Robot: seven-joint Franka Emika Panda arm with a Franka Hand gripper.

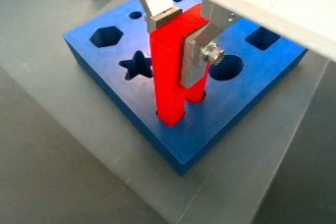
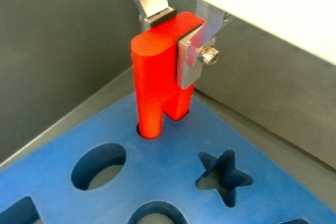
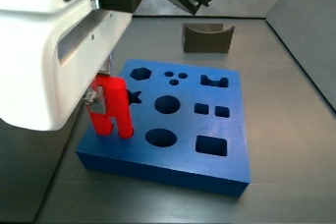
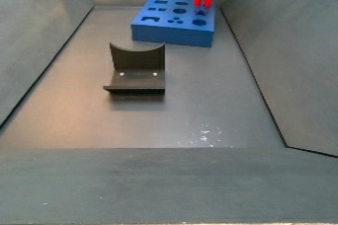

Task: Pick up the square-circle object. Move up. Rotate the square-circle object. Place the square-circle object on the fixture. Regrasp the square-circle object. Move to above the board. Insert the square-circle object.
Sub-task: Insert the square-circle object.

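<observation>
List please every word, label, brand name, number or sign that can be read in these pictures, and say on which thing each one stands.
None: no text, number or sign can be read in any view.
The board carries only cut-out shapes.
The square-circle object, upright in the gripper at a hole in the board, is plain red.
The fixture and the white robot housing show no print.

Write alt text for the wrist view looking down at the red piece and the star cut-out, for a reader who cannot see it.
The gripper holds the upright red square-circle object between its silver fingers, with the piece's lower end in a hole near the edge of the blue board. Star, oval and round cut-outs lie open nearby, and grey floor surrounds the board.
</observation>
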